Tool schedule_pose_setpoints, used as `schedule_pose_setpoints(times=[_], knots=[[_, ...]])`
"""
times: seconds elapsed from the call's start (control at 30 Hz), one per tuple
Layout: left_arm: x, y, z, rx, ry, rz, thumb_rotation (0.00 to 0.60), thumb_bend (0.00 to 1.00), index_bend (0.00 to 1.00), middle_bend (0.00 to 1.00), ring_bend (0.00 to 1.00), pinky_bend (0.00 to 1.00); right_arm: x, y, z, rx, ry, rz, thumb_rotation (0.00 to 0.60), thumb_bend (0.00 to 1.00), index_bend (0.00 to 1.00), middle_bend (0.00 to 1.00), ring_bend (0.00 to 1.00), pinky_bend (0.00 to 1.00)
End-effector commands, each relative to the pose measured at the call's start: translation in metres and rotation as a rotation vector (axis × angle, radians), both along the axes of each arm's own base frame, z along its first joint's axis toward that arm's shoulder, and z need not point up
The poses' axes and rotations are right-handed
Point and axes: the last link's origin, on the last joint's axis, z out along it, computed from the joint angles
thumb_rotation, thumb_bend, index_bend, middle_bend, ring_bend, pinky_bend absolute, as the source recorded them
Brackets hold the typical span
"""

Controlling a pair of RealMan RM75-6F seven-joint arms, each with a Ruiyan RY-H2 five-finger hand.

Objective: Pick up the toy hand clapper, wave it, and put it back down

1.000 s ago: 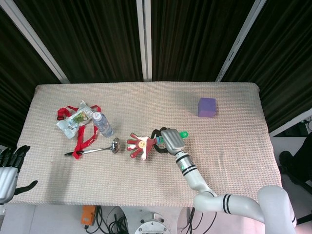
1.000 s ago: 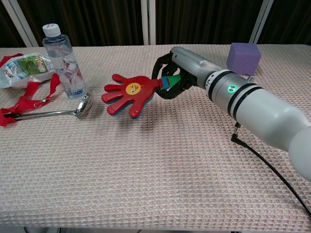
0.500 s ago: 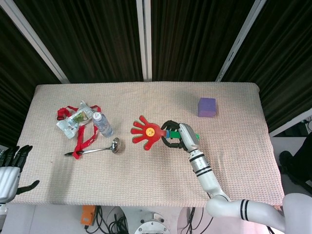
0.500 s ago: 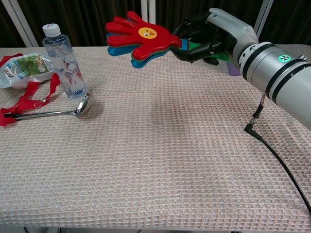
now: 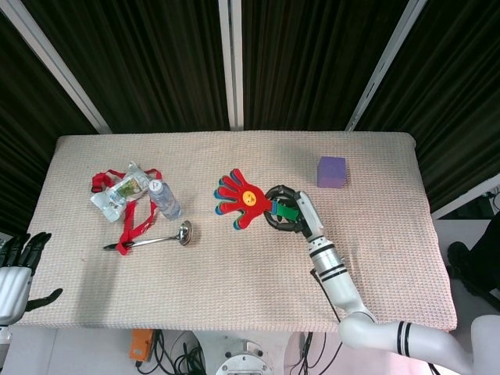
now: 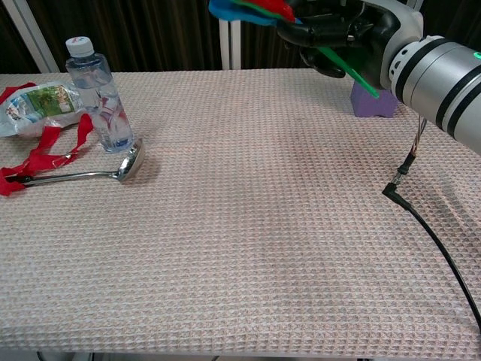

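Above the middle of the table (image 5: 375,258), my right hand (image 5: 291,211) grips the green handle of the toy hand clapper (image 5: 244,198), its dark fingers wrapped around the stem. From the head view the clapper's red palm faces up toward the camera, with a yellow smiley disc in its centre and blue and green layers peeking out behind the red fingers, which fan out toward the water bottle side. From the chest view the clapper is lifted well off the cloth, so high that only its lower edge shows at the top of the frame, while the green handle end sticks down and to the right past my fingers, in front of the purple cube (image 6: 373,103). That cube sits on the table's far right part. A black cable (image 6: 436,244) trails from my right forearm down onto the cloth and runs off toward the near right corner. Over on the left part of the table, the water bottle (image 6: 100,95) stands upright, with a steel ladle (image 6: 83,173) lying just in front of it, bowl toward the bottle. A red strap (image 6: 45,150) loops around a crinkled snack packet (image 6: 41,105) beside the bottle. My left hand (image 5: 16,269) hangs off the table's near left corner, fingers spread and holding nothing.
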Motion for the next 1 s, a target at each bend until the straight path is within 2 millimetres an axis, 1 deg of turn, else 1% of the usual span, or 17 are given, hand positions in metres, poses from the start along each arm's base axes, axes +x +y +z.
schedule_pose_setpoints(times=[0.03,0.17,0.2,0.3,0.37,0.4,0.47,0.5,0.6,0.7,0.83,0.9,0.93,0.97,1.0], knots=[[0.0,0.0,0.0,-0.001,0.0,0.0,0.6,0.11,0.04,0.06,0.0,0.0,0.002,-0.003,0.015,0.027,-0.025,0.036,0.6,0.38,0.89,0.67,0.71,0.96],[0.0,0.0,-0.002,-0.003,-0.002,0.003,0.6,0.11,0.04,0.06,0.0,0.0,-0.01,-0.003,0.008,-0.122,0.377,0.168,0.6,0.41,0.9,0.68,0.72,0.96],[0.0,0.0,-0.002,-0.003,-0.003,0.003,0.6,0.11,0.04,0.06,0.0,0.0,-0.015,-0.003,0.005,-0.174,0.537,0.21,0.6,0.42,0.91,0.69,0.72,0.96],[0.0,0.0,-0.002,-0.002,-0.002,0.003,0.6,0.11,0.04,0.06,0.0,0.0,-0.023,-0.004,-0.001,-0.239,0.884,0.283,0.6,0.43,0.93,0.7,0.73,0.97],[0.0,0.0,-0.001,-0.001,-0.001,0.003,0.6,0.11,0.04,0.06,0.0,0.0,-0.026,-0.003,-0.002,-0.232,1.054,0.296,0.6,0.43,0.92,0.7,0.73,0.97],[0.0,0.0,-0.001,-0.001,-0.001,0.003,0.6,0.11,0.04,0.06,0.0,0.0,-0.026,-0.003,-0.001,-0.224,1.106,0.295,0.6,0.43,0.92,0.7,0.73,0.97],[0.0,0.001,-0.001,-0.002,-0.002,0.003,0.6,0.11,0.04,0.06,0.0,0.0,-0.023,-0.001,0.003,-0.205,1.183,0.269,0.6,0.43,0.92,0.7,0.73,0.97],[0.0,0.001,-0.002,-0.003,-0.002,0.003,0.6,0.11,0.04,0.06,0.0,0.0,-0.02,0.0,0.004,-0.19,1.196,0.257,0.6,0.43,0.92,0.7,0.73,0.97],[0.0,0.001,-0.002,-0.003,-0.003,0.005,0.6,0.11,0.04,0.06,0.0,0.0,-0.007,0.003,0.011,-0.164,1.155,0.221,0.6,0.43,0.92,0.7,0.73,0.97],[0.0,0.001,-0.002,-0.002,-0.004,0.006,0.6,0.11,0.04,0.06,0.0,0.0,0.003,0.004,0.019,-0.131,1.005,0.176,0.6,0.44,0.93,0.71,0.75,0.98],[0.0,0.0,-0.001,-0.002,-0.003,0.008,0.6,0.11,0.04,0.06,0.0,0.0,0.008,-0.001,0.034,-0.142,0.86,0.139,0.6,0.44,0.94,0.71,0.76,0.99],[0.0,0.0,0.0,0.0,-0.003,0.008,0.6,0.11,0.04,0.06,0.0,0.0,0.013,0.0,0.039,-0.127,0.698,0.115,0.6,0.44,0.94,0.71,0.76,0.99],[0.0,0.0,0.0,0.001,-0.003,0.007,0.6,0.11,0.04,0.06,0.0,0.0,0.017,0.002,0.041,-0.099,0.583,0.101,0.6,0.44,0.94,0.71,0.76,0.99],[0.0,0.0,0.0,0.001,-0.004,0.006,0.6,0.11,0.04,0.06,0.0,0.0,0.021,0.003,0.044,-0.045,0.4,0.073,0.6,0.44,0.94,0.71,0.76,0.99],[0.0,0.0,-0.001,0.001,-0.004,0.006,0.6,0.11,0.04,0.06,0.0,0.0,0.024,0.004,0.047,0.001,0.256,0.05,0.6,0.44,0.94,0.71,0.76,0.99]])
